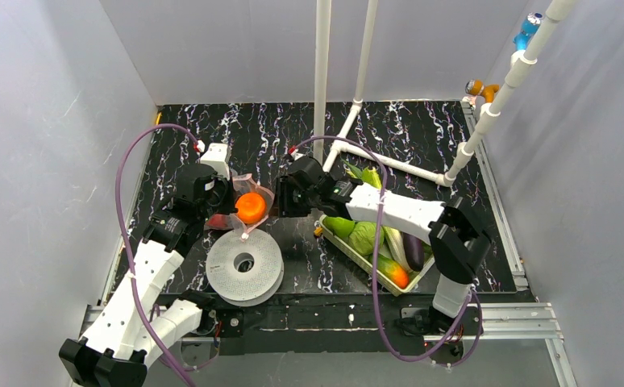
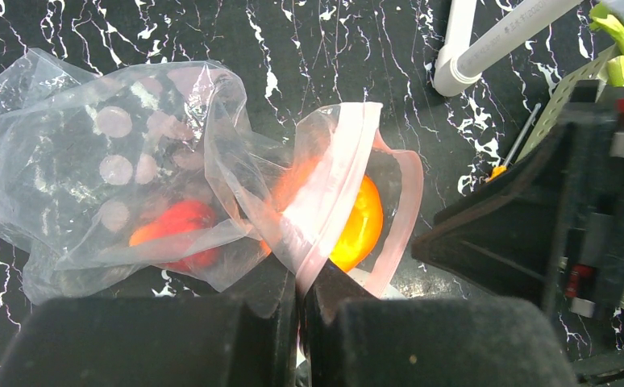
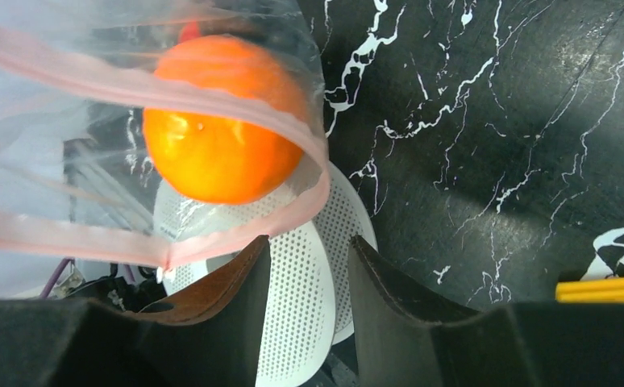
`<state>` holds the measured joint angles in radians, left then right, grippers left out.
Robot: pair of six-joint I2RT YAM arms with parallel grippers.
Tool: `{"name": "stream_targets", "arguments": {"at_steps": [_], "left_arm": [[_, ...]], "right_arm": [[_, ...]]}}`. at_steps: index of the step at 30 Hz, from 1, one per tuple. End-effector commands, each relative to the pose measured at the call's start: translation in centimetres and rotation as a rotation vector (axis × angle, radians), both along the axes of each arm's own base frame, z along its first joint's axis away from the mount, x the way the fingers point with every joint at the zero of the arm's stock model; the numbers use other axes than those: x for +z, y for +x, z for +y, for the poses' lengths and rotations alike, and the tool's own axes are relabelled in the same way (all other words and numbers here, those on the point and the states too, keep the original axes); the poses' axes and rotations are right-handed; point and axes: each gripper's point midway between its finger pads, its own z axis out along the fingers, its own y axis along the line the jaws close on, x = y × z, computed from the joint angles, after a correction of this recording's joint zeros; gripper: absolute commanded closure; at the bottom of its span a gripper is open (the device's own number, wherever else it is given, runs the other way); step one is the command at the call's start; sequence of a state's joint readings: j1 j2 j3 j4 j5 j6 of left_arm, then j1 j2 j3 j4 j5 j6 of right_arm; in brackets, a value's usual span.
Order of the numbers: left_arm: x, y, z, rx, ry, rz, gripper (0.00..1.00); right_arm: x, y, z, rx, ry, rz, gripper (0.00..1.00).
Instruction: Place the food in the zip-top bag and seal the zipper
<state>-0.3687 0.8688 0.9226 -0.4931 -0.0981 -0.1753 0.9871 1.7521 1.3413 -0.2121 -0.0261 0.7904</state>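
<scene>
Filling step: left gripper (image 2: pixel 297 284) pinched the bag (image 2: pixel 91 161) mouth, orange (image 2: pixel 362 227) inside; right gripper (image 3: pixel 307 251) was still open, empty, and closing beside the bag mouth

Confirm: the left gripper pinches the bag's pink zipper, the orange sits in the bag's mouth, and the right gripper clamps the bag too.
Wrong on the right gripper: the right wrist view shows it open, jaws apart, the white spool showing between them. The left gripper does pinch the zipper, the orange in the mouth of the bag.
</scene>
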Motion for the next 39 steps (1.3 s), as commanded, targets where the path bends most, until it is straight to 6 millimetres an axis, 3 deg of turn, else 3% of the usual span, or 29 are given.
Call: {"name": "stream_targets", "arguments": {"at_steps": [1,15,21,22,27,30,34,39], "left_arm": [[0.8,0.2,0.1,0.001,-0.004,-0.047,1.00],[0.8,0.2,-0.2,-0.010,-0.013,-0.042,1.00],[0.6,0.3,-0.2,-0.008,-0.006,-0.036,1.00],[0.5,0.3,-0.1,-0.007,-0.003,-0.035,1.00],[0.8,0.4,-0.5,-0.003,-0.023,-0.011,1.00],[4.3,-0.2,-1.5,0.028,-0.120,0.064,1.00],[9.2,-0.3,-2.3,0.077,-0.255,0.041,1.00],[12.2,-0.5,-1.1,0.177,-0.305,-0.001,1.00]], "right_arm": [[1.3,1.5,1.6,-0.015,0.041,-0.016,0.53],[0.9,2.5,3.6,0.012,0.045,-0.023,0.59],[2.2,2.4,3.2,0.015,0.048,-0.048,0.94],[2.8,2.4,2.9,0.009,0.046,-0.067,0.99],[7.7,2.8,1.1,-0.006,0.051,-0.188,0.99],[11.4,2.9,-0.2,-0.004,0.047,-0.261,0.99],[16.3,3.2,-1.8,-0.009,0.036,-0.345,0.99],[20.1,2.9,-3.0,0.000,0.062,-0.383,0.99]]}}
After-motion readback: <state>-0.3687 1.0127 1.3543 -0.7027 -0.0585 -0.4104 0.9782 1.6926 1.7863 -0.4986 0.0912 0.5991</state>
